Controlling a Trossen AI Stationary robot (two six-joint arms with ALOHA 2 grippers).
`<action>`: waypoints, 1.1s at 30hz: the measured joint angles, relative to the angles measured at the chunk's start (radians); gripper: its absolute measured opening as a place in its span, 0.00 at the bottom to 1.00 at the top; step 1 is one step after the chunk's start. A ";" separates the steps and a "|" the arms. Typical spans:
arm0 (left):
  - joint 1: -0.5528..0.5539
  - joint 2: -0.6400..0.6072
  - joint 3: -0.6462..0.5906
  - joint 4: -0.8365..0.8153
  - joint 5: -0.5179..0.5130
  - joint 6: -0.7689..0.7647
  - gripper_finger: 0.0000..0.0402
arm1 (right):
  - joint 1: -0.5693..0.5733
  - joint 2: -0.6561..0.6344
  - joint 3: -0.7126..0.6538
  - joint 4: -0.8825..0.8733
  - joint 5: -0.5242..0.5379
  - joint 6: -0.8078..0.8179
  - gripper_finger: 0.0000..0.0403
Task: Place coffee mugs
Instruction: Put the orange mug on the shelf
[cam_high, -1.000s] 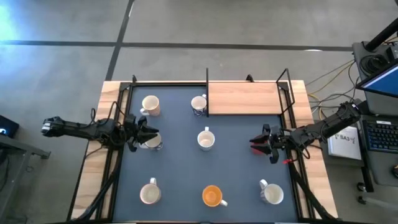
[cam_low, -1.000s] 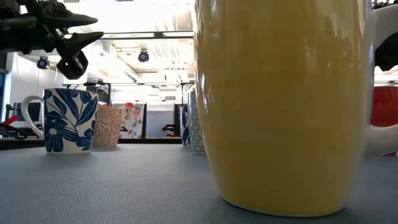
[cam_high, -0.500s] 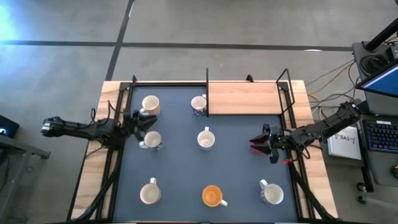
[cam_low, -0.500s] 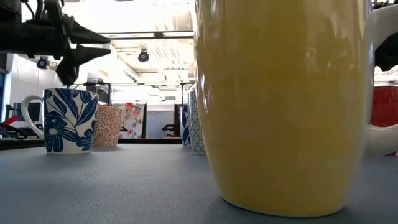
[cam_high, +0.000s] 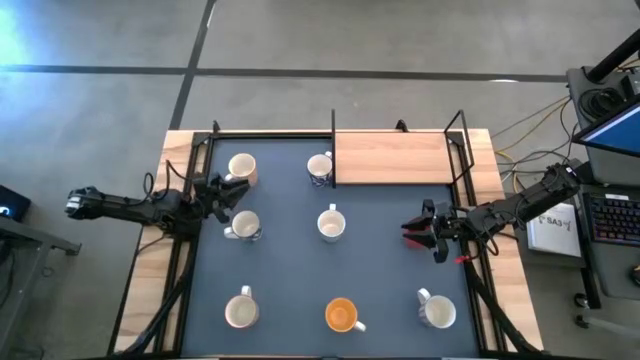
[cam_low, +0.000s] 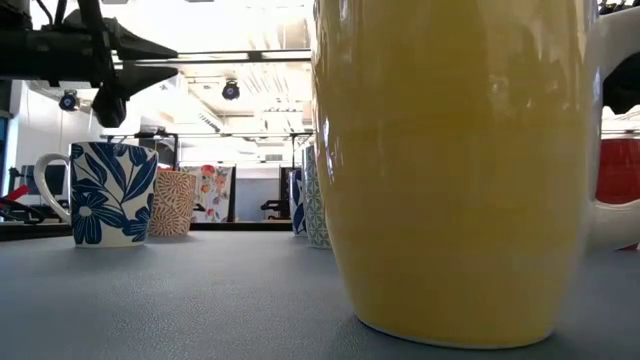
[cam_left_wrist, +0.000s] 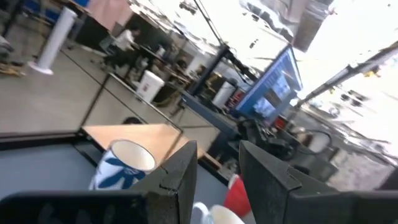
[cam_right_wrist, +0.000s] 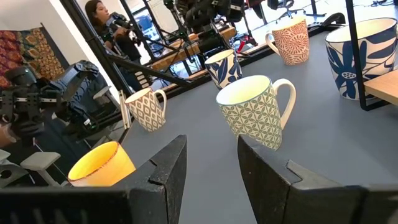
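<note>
The coffee mugs looked like glazed ceramic: stiff, smooth enough to slip, fairly weighty for their size, and sure to chip if knocked together or dropped. I judged the safest hold was one jaw inside and one outside the wall at the rim, away from the handle (the handle loop looked too thin and easy to twist).

I counted seven from above, all upright on the dark table (cam_high: 400, 290). Along the near edge stood three: a pale mug (cam_high: 241, 311) towards the left corner, the orange mug (cam_high: 342, 315) in the middle, and another pale mug (cam_high: 437, 312) towards the right corner. Across the middle stood two, the left-middle mug (cam_high: 245, 227) and the centre mug (cam_high: 331, 224). At the far edge stood two more, the far-left mug (cam_high: 241, 168) and a blue-patterned mug (cam_high: 320, 168) just beside the wooden board (cam_high: 392, 158). Whether a red mug stood by the right edge I couldn't tell.

The left gripper (cam_high: 222, 192) hung near the left edge, between the left-middle mug and the far-left mug, jaws partly apart and gripping nothing. The right gripper (cam_high: 418, 232) waited by the right edge, jaws partly open and empty.
</note>
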 joint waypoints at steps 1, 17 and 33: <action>0.000 0.011 0.008 -0.006 0.006 -0.008 0.26 | 0.000 0.000 0.000 0.000 0.000 0.000 0.33; 0.000 0.471 0.464 -0.616 0.054 -0.019 0.26 | 0.000 0.000 0.000 0.000 0.000 0.000 0.33; 0.298 0.796 0.702 -0.978 0.119 -0.130 0.26 | 0.000 0.000 0.000 0.000 0.000 0.000 0.33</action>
